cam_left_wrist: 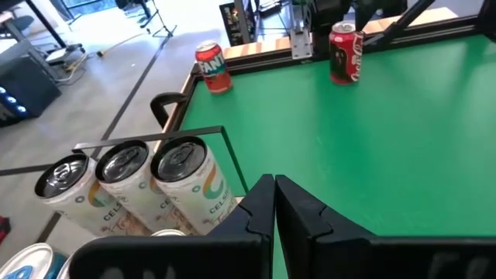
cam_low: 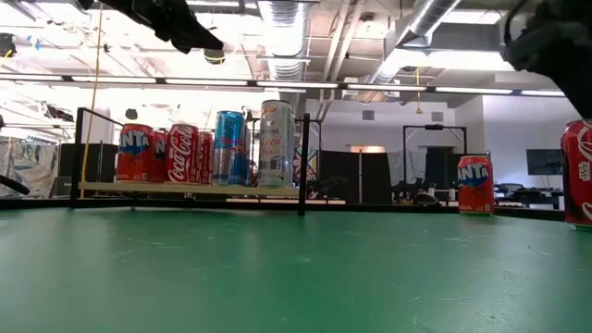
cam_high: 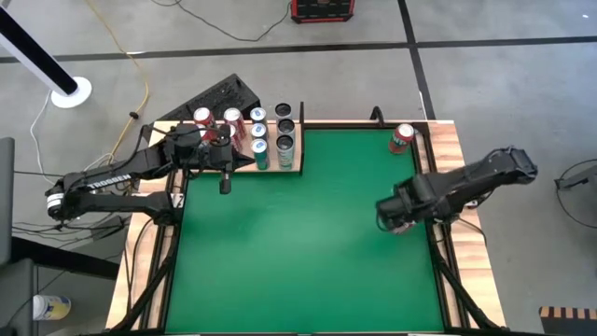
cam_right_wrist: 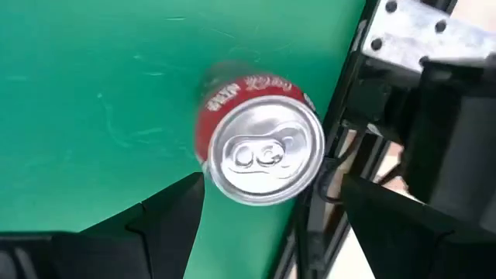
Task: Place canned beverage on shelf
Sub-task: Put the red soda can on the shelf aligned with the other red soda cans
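High view first: we are looking down on a green bench (cam_high: 298,243) with the shelf (cam_high: 244,161) sitting at its far left corner, a pale wooden board framed by thin black rails. Cans are standing on it in rows: red ones (cam_high: 202,117) at the left, blue ones (cam_high: 258,137) in the middle and pale ones with dark tops (cam_high: 284,126) at the right.

We are seeing the left gripper (cam_high: 225,183) hanging just in front of the shelf, over the green surface. In the left wrist view its fingers (cam_left_wrist: 256,213) are pressing together with nothing between them, and three pale cans (cam_left_wrist: 186,180) are standing just beside them.

Over at the right edge of the bench, we are finding the right gripper (cam_high: 392,220) poised above a red cola can (cam_right_wrist: 260,147). In the right wrist view we are looking straight down on the can's silver lid; the fingers (cam_right_wrist: 167,213) are standing wide apart, one on each side of it, and we cannot tell whether they are touching it. The can is standing upright on the green surface, well apart from the shelf.

An orange soda can (cam_high: 402,137) is standing alone near the far right corner of the bench. In the low view it is showing upright against the room behind, with the cola can at the picture's right edge.
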Robot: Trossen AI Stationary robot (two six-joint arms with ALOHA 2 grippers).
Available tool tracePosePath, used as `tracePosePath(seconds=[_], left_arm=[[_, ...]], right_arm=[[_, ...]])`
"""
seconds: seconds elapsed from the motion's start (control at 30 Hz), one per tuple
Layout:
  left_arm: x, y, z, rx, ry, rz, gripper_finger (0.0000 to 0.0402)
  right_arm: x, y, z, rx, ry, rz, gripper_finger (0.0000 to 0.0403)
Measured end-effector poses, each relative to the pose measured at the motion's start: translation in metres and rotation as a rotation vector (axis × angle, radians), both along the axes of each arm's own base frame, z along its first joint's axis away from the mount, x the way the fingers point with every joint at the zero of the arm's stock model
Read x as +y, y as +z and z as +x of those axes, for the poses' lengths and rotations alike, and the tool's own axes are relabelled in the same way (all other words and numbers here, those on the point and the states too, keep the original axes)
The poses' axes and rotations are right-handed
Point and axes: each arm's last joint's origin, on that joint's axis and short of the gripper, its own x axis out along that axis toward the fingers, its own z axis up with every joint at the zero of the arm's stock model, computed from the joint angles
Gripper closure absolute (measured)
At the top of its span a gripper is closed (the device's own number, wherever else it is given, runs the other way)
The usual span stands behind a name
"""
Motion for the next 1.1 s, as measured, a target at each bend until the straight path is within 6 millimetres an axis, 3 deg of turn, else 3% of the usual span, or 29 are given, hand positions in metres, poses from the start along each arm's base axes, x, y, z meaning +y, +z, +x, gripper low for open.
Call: tracePosePath(seconds=[0.2,0.47,0.77,0.9,1.1], left_arm=[[0.000,0.001,0.000,-0.020,0.008,-0.018,0.0401],[-0.001,0.002,0.001,-0.036,0.016,-0.063,0.0402],[-0.006,0.002,0.003,-0.037,0.004,-0.071,0.0402],[-0.006,0.002,0.003,-0.039,0.027,-0.070,0.0402],[-0.006,0.002,0.003,-0.039,0.030,-0.074,0.0402]], right_arm=[[0.011,-0.007,-0.009,-0.081,0.019,-0.010,0.0075],[0.004,-0.001,-0.019,-0.119,0.049,-0.092,0.0075],[-0.006,-0.024,-0.025,-0.188,0.087,-0.058,0.0074],[-0.007,-0.021,-0.024,-0.189,0.095,-0.053,0.0081],[-0.006,-0.007,-0.019,-0.233,0.189,-0.054,0.0125]])
